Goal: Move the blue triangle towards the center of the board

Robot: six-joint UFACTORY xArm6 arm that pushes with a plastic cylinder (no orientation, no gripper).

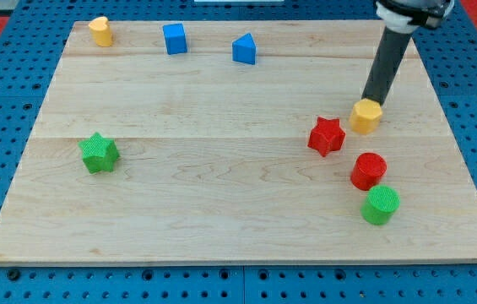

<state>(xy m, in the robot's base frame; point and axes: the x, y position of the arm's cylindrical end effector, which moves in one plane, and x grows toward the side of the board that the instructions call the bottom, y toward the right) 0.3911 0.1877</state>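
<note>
The blue triangle (pixel 244 49) stands near the view's top edge of the wooden board (pixel 221 169), a little right of the middle. A blue cube (pixel 175 39) stands to its left. My tip (pixel 371 99) is at the view's right, far from the blue triangle, touching the top edge of a yellow hexagon block (pixel 366 116). The dark rod rises from there to the view's top right.
A red star (pixel 327 135) lies just left of the yellow hexagon. A red cylinder (pixel 368 171) and a green cylinder (pixel 381 205) stand below them. A yellow heart-like block (pixel 100 31) is at the top left. A green star (pixel 99 153) is at the left.
</note>
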